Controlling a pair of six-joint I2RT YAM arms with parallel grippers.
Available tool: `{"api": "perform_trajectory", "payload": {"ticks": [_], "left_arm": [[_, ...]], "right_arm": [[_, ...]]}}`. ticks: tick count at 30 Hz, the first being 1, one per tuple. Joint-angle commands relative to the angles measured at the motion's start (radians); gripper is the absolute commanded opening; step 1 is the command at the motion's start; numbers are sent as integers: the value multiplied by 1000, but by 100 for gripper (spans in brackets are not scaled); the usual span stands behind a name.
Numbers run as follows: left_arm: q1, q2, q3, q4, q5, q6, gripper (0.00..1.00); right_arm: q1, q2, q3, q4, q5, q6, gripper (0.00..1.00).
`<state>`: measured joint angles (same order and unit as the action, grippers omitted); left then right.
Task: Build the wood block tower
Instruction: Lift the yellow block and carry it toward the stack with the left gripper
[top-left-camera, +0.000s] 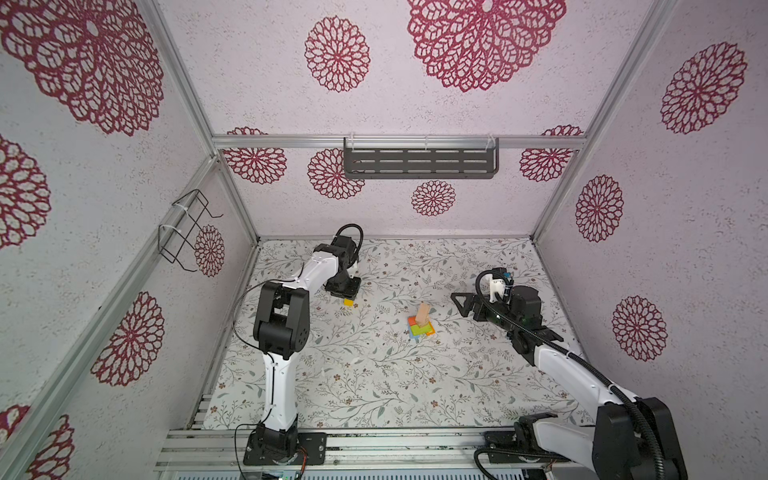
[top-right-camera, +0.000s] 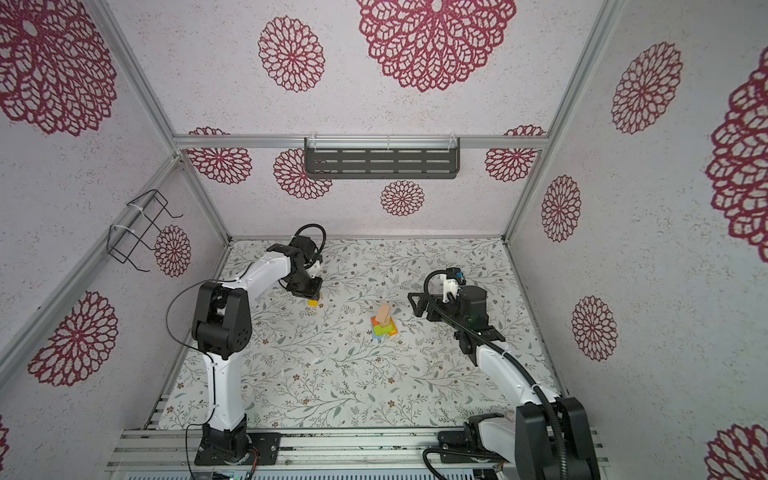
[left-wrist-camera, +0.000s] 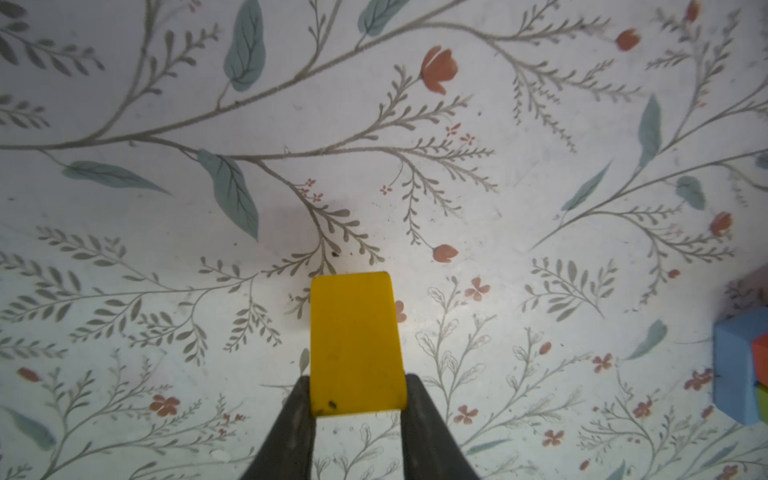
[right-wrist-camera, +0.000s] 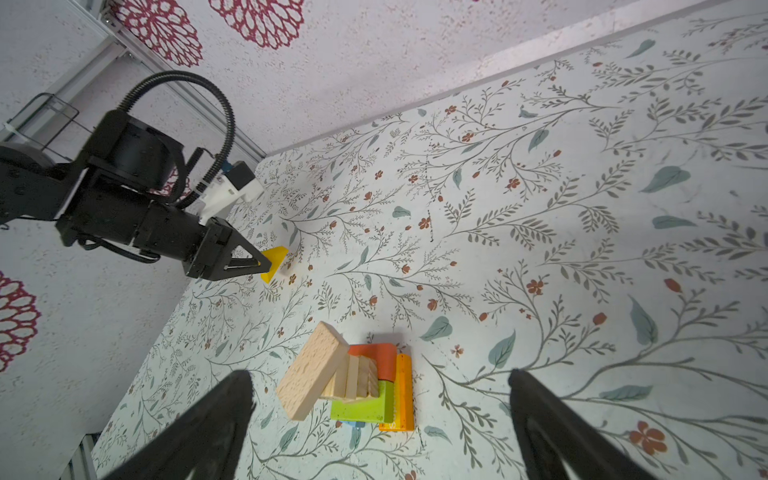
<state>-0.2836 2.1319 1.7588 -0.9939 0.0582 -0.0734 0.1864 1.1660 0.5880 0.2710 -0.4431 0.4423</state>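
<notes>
1. Tabletop (top-left-camera: 374, 374) with a leaf-and-flower print is the largest surface; it carries everything below.
2. The left arm (top-left-camera: 276, 386) reaches toward the back left of the tabletop. Its left pincer (left-wrist-camera: 358, 378) points down and is clamped narrow on the near end of the yellow block (left-wrist-camera: 355, 340).
3. The right arm (top-left-camera: 582, 374) stretches in from the front right. Its right pincer (top-left-camera: 457, 301) is spread wide and holds nothing, hanging just beside the tower on its right.
4. A dark slotted shelf (top-left-camera: 419, 164) hangs on the back wall and a black wire rack (top-left-camera: 187, 228) on the left wall.
5. The wood block tower (top-left-camera: 420, 324) stands right of the tabletop's middle, between the two pincers and nearer the right one. In the right wrist view its flat pieces lie stacked and offset: blue piece (right-wrist-camera: 353, 424) lowest, then orange piece (right-wrist-camera: 403, 390), red piece (right-wrist-camera: 384, 361) and lime-green piece (right-wrist-camera: 361, 407).
6. A tan block (right-wrist-camera: 311, 376) lies flat on the stack, on top of small pale wood pieces (right-wrist-camera: 357, 378) on the lime-green piece.
7. The yellow block is well apart from the tower, to its left and farther back. I cannot tell if it touches the tabletop.
</notes>
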Motion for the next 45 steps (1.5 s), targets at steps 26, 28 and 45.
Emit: {"api": "perform_trajectory", "payload": {"ticks": [26,28,45], "left_arm": [[-212,-178,320,-237,-17,-155,27],[-231,-178,348,-258,-22,-168,27],[-419,-60,487,-310,-93,-253,27]], "right_arm": [[-37,1,-92,47,227,209,99],[-40,1,-106,65,227,219,99],[-45,-76,-173,105,266,232,99]]}}
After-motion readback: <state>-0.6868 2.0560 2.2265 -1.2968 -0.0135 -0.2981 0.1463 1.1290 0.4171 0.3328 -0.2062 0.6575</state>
